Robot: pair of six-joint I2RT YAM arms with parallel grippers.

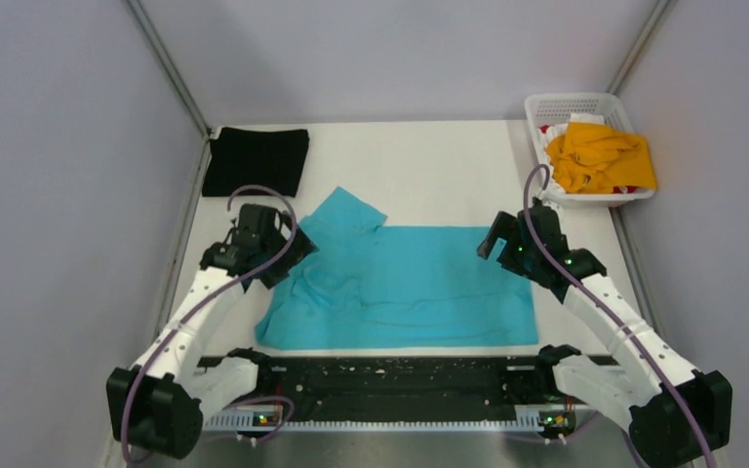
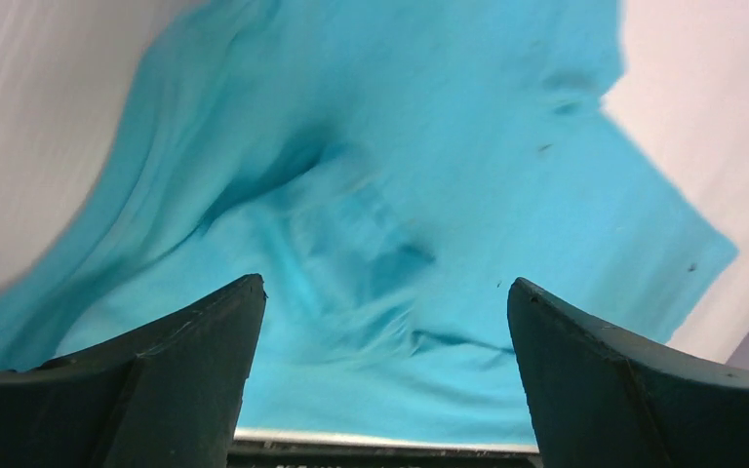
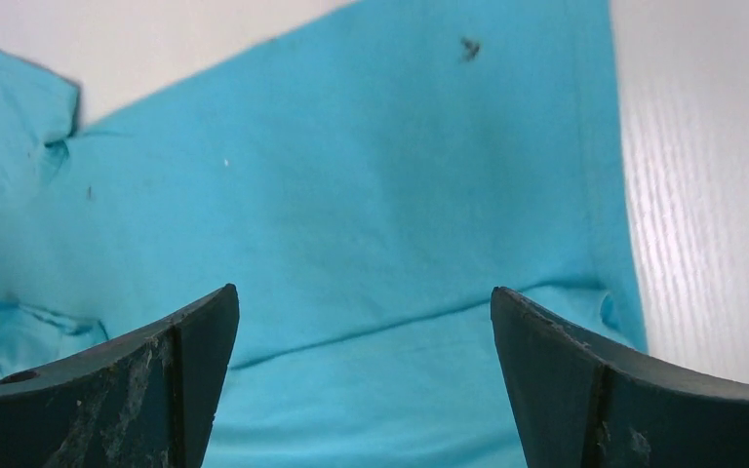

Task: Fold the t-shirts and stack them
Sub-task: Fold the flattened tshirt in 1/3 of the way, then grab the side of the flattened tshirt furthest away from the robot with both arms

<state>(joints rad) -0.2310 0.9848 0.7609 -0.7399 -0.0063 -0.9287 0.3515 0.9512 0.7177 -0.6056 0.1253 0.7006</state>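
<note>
White desk (image 1: 429,161) between grey walls (image 1: 59,146) carries the scene, and three t-shirts are in sight. One turquoise t-shirt (image 1: 419,283) lies spread across the middle of the desk, its right half flat and its left half rumpled into ridges, with one sleeve sticking out toward the far left. One black t-shirt (image 1: 256,161) sits folded into a neat rectangle at the far left corner, well apart from the turquoise one. One orange-yellow t-shirt (image 1: 600,156) is bunched up in the single white lattice basket (image 1: 566,101) at the far right corner (part of it hangs over the right rim).

There are two sets of fingers. The left fingers (image 1: 291,255) hang over the rumpled left part of the turquoise t-shirt, spread wide, with creased cloth showing in the gap and none pinched. The right fingers (image 1: 495,241) are over the same shirt's right edge, also spread wide and holding nothing. Flat cloth with a fold line shows between them, and bare desk lies just to the right.
</note>
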